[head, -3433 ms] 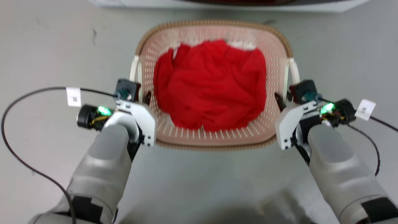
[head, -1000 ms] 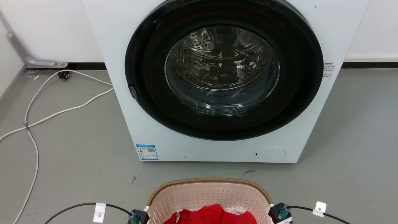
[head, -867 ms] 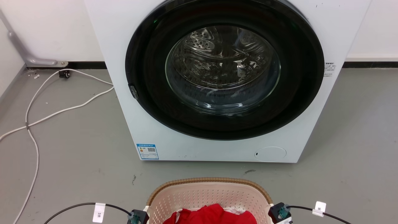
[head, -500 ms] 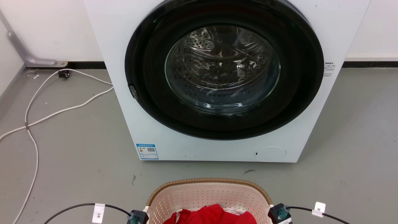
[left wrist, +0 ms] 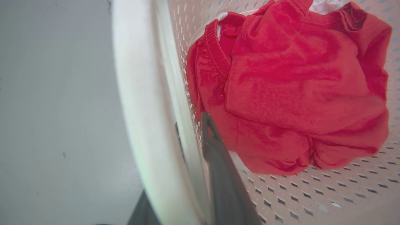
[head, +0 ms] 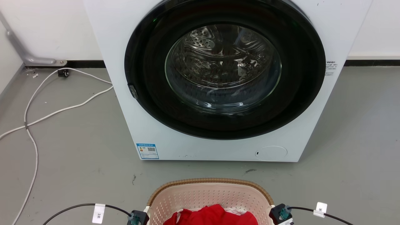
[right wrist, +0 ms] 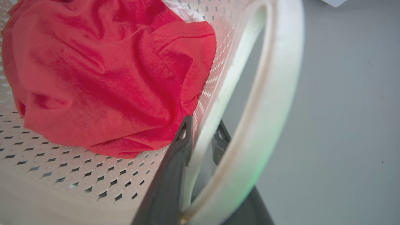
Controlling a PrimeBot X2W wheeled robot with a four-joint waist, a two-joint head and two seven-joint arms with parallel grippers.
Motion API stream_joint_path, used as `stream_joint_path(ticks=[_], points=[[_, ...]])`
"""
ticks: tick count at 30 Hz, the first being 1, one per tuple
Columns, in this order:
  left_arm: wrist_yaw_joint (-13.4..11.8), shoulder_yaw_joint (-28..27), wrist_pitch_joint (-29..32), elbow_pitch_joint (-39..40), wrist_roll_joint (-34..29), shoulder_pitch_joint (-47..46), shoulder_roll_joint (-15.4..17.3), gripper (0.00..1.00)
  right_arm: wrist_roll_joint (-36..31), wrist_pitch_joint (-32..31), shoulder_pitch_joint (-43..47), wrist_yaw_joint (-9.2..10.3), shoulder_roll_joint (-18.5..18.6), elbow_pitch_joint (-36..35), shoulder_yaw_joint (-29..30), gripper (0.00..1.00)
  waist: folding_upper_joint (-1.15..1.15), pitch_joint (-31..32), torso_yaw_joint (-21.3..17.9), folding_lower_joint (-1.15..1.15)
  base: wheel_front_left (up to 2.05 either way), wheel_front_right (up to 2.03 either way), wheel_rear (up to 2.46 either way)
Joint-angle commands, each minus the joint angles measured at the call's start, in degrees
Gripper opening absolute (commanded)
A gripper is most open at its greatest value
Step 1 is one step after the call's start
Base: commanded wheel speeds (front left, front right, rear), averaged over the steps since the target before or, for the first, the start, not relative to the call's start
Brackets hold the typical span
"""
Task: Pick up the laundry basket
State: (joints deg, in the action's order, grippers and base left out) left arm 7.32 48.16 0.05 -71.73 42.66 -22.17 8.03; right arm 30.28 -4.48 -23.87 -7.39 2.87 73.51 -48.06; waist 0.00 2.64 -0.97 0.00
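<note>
Basket [head: 209, 193] sits between our two grippers, side wall pinched at each end. Left gripper [left wrist: 191, 122]: nearly closed on the wall, one finger [left wrist: 218, 168] inside, the other outside by the white handle [left wrist: 137, 93]. Right gripper [right wrist: 203, 123]: same, clamped on the wall. Red cloth [left wrist: 297, 84] lies in the basket just beside the inner fingers. Washer [head: 218, 78] stands well beyond the fingertips. We can't tell if the basket is off the floor [head: 62, 150].
</note>
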Motion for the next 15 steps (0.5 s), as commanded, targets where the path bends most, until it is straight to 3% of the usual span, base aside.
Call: stream_joint_path(ticks=[1, 15], points=[[0.2, 0.4, -0.7, 0.1, 0.3, -1.5, 0.6, 0.0, 0.2, 0.1, -0.7, -0.18, 0.6, 0.3, -0.6, 0.0, 0.0, 0.0, 0.0, 0.0, 0.0, 0.0, 0.0], [0.2, 2.4, -1.2, -0.2, 1.9, -1.6, 0.5, 0.0, 1.4, 0.2, -0.4, -0.18, 1.0, 0.3, -2.0, 0.0, 0.0, -0.3, 0.2, 0.0, 0.0, 0.0, 0.0]])
